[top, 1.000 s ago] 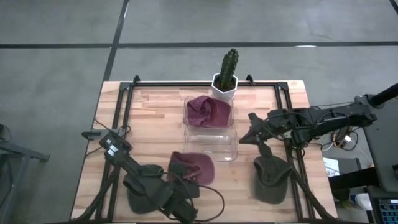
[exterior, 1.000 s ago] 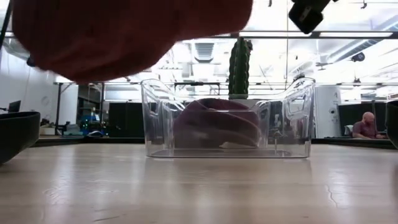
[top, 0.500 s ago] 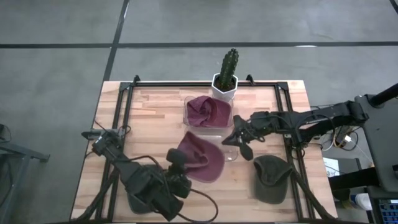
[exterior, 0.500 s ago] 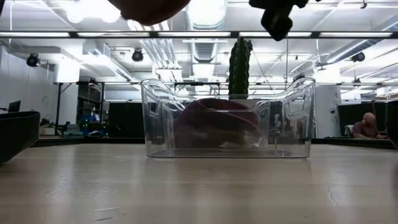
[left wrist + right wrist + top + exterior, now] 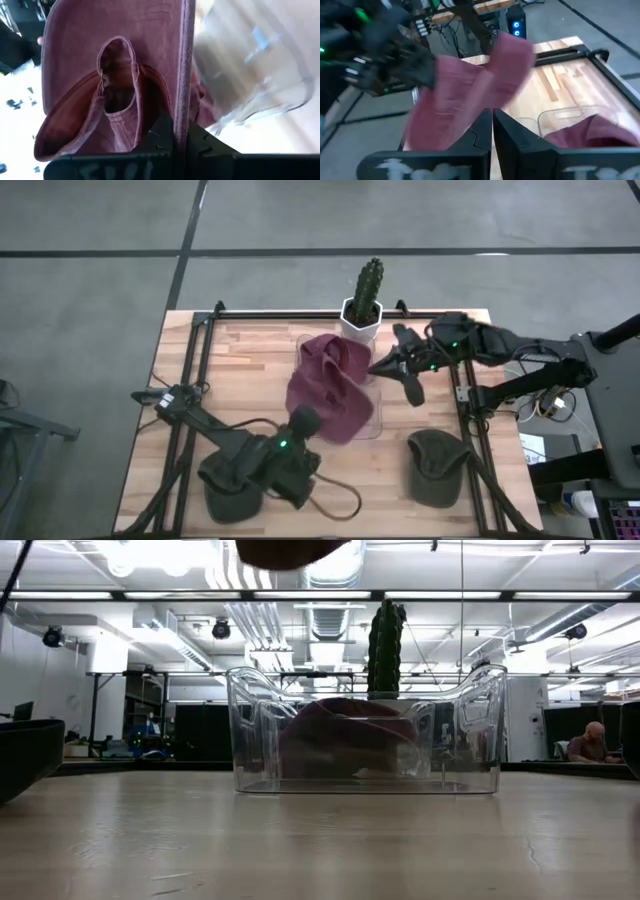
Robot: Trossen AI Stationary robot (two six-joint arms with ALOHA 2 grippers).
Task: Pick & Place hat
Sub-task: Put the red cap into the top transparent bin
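Left gripper (image 5: 303, 423) is raised above the table (image 5: 240, 380), clamped on the brim edge of a maroon hat (image 5: 330, 395). In the left wrist view the brim (image 5: 182, 65) runs edge-on between the closed fingers (image 5: 162, 135), with the crown and back strap hanging open to one side. From above, the hat hangs over the near half of the clear bin (image 5: 375, 423); the low view shows only its underside (image 5: 285, 550) at the top edge, well above the bin (image 5: 365, 730).

A second maroon hat (image 5: 345, 352) lies inside the bin, at its far end, seen through the wall in the low view (image 5: 345, 735).

Right gripper (image 5: 392, 365) is at the bin's right side, near the far end, also raised. Right wrist view shows its fingers (image 5: 482, 127) drawn nearly together with nothing between them, the held hat (image 5: 470, 90) just beyond.

A potted cactus (image 5: 365, 295) stands at the far edge, just behind the bin. One dark green hat (image 5: 435, 465) lies near right; another (image 5: 232, 485) lies near left, partly under the left arm.
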